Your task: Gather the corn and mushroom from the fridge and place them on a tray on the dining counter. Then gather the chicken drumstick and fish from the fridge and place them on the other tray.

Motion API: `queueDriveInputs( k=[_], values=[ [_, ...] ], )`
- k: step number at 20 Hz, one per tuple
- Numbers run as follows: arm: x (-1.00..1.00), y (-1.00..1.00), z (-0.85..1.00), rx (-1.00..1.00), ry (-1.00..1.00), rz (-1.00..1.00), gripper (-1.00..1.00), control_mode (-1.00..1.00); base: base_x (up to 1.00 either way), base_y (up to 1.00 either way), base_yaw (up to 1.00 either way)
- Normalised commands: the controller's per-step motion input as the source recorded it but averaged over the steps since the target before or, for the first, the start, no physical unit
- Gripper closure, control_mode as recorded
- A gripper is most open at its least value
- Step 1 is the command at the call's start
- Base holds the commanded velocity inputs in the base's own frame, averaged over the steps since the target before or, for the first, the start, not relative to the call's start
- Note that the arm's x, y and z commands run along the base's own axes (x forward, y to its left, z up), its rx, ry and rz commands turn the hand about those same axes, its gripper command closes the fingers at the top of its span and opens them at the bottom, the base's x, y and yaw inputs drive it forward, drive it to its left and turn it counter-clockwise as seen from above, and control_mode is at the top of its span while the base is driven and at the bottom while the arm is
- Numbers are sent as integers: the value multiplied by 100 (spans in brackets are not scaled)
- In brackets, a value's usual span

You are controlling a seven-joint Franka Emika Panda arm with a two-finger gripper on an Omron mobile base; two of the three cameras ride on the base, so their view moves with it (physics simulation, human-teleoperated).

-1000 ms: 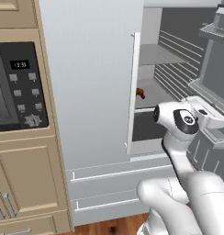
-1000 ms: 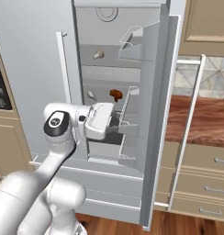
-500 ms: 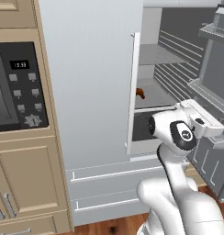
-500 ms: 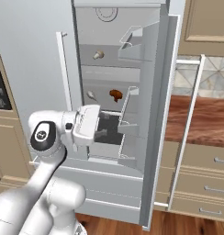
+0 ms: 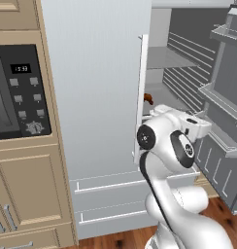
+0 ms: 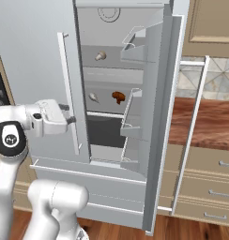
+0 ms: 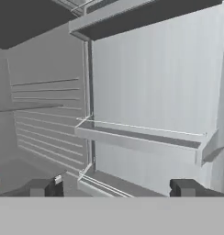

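The glossy white, rounded robot arm [image 5: 171, 194] is showing bulbous shell segments joined by dark grey circular joint caps [image 6: 10, 138], one carrying a small pale marking. Its boxy white hand block [image 6: 49, 118] is ending in small dark grey fingers [image 7: 44, 187], blunt and square-tipped in the hand view.

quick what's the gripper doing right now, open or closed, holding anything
Gripper: open, fingers spread wide and holding nothing, facing the shelves of the open fridge door.
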Motion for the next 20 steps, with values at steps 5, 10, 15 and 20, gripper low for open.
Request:
queueDriveInputs(
  k=[5,10,15,20],
  values=[
    [-7,47,-6,-1,-7,67,-100,-100,0,0,0],
    [17,1,-5,0,-20,58,-100,-100,0,0,0],
    [34,2,-34,-2,-23,44,-100,-100,0,0,0],
    [23,12,-41,0,-16,27,-100,-100,0,0,0]
  ],
)
